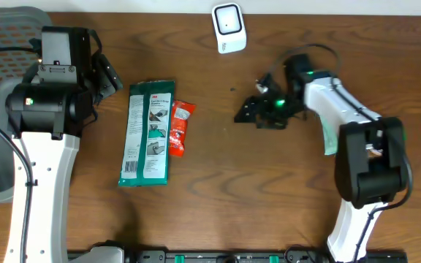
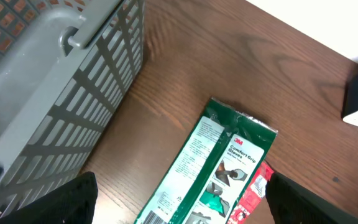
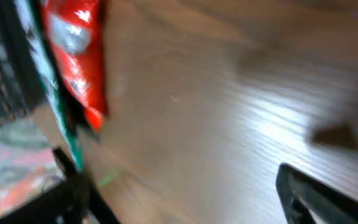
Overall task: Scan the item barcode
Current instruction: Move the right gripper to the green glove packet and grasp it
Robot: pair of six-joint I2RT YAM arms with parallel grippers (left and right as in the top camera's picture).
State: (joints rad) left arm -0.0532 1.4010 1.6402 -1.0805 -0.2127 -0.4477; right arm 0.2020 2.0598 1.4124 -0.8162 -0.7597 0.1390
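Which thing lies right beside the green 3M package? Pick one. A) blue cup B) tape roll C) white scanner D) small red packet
D: the small red packet lies alongside the green 3M package, while the white scanner sits well apart from it.

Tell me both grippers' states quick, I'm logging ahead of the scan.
Left gripper: open, holding nothing.
Right gripper: open, holding nothing.

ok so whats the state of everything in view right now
green glove pack, lying flat on table, not held
red packet, flat against the pack, not held
white scanner, on table, untouched
left gripper, open, empty
right gripper, open, empty
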